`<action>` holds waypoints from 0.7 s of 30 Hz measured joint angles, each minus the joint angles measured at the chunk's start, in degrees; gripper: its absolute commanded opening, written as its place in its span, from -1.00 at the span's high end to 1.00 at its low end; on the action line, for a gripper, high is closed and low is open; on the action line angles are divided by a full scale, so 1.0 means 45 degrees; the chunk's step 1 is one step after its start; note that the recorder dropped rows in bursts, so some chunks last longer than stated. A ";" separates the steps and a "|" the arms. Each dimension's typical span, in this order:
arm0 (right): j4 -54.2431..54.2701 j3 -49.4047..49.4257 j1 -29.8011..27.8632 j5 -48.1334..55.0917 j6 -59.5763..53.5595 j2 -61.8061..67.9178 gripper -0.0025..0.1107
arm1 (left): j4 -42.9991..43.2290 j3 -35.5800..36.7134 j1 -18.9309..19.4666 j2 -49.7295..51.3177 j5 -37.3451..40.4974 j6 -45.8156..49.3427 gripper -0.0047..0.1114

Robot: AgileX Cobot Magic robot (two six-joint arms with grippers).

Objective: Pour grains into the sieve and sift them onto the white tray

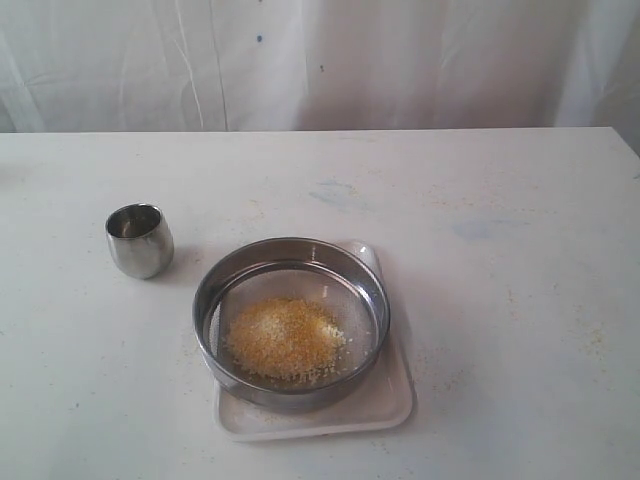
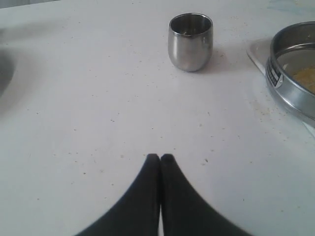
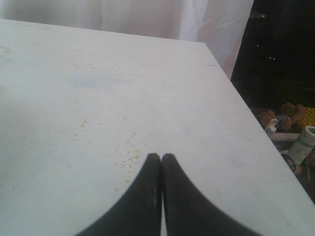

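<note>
The round steel sieve [image 1: 291, 322] rests on the white tray [image 1: 385, 405] near the table's front middle, with a heap of golden-yellow grains [image 1: 283, 340] on its mesh. In the left wrist view the sieve [image 2: 290, 81], some grains [image 2: 305, 77] and a corner of the tray [image 2: 256, 51] show at the edge. My left gripper [image 2: 160, 157] is shut with nothing in it, over bare table, well short of the sieve. My right gripper [image 3: 161, 156] is shut and empty too, over table dusted with stray grains. Neither arm shows in the exterior view.
A small rounded steel cup [image 1: 139, 240] stands upright to the left of the sieve, seen also as the cup [image 2: 190, 41] ahead of the left gripper. The table's right edge [image 3: 246, 105] runs close by the right gripper, with clutter beyond it.
</note>
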 measured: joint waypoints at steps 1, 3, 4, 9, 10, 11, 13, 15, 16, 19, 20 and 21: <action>0.0000 0.0000 0.0000 0.0000 0.0000 0.0000 0.96 | 0.0000 0.0000 0.0000 0.0000 0.0000 0.0028 0.92; 0.0000 0.0000 0.0000 0.0000 0.0000 0.0000 0.96 | -0.0713 0.0000 0.0000 0.0000 -0.0480 -0.0210 0.92; 0.0000 0.0000 0.0000 0.0000 0.0000 0.0000 0.96 | -0.0979 0.0031 0.0000 0.0000 -0.1636 -0.0622 0.92; 0.0000 0.0000 0.0000 0.0000 0.0000 0.0000 0.96 | -0.0079 0.0515 0.0000 0.0000 -0.4816 0.0023 0.92; 0.0000 0.0000 0.0000 0.0000 0.0000 0.0000 0.96 | 0.0000 0.0934 0.0000 -0.0047 -0.4964 0.0083 0.92; 0.0000 0.0000 0.0000 0.0000 0.0000 0.0000 0.96 | 0.0000 0.1639 0.0000 -0.0033 -0.5082 0.0108 0.92; 0.0000 0.0000 0.0000 0.0000 0.0000 0.0000 0.96 | 0.0000 0.2343 0.0000 -0.0033 -0.4240 -0.0185 0.92; 0.0000 0.0000 0.0000 0.0000 0.0000 0.0000 0.96 | -0.0157 0.2426 0.0000 -0.0033 -0.2746 -0.0463 0.92; 0.0000 0.0000 0.0000 0.0000 0.0000 0.0000 0.96 | -0.0214 0.2449 0.0000 -0.0033 -0.2313 -0.0522 0.92; 0.0000 0.0000 0.0000 0.0000 0.0000 0.0000 0.96 | -0.0317 0.2449 0.0000 -0.0033 -0.1990 -0.0594 0.92; 0.0000 0.0000 0.0000 0.0000 0.0000 0.0000 0.96 | -0.0317 0.2449 0.0000 -0.0033 -0.1966 -0.0594 0.92; 0.0000 0.0000 0.0000 0.0000 0.0000 0.0000 0.96 | -0.0317 0.2449 0.0000 -0.0033 -0.1966 -0.0594 0.92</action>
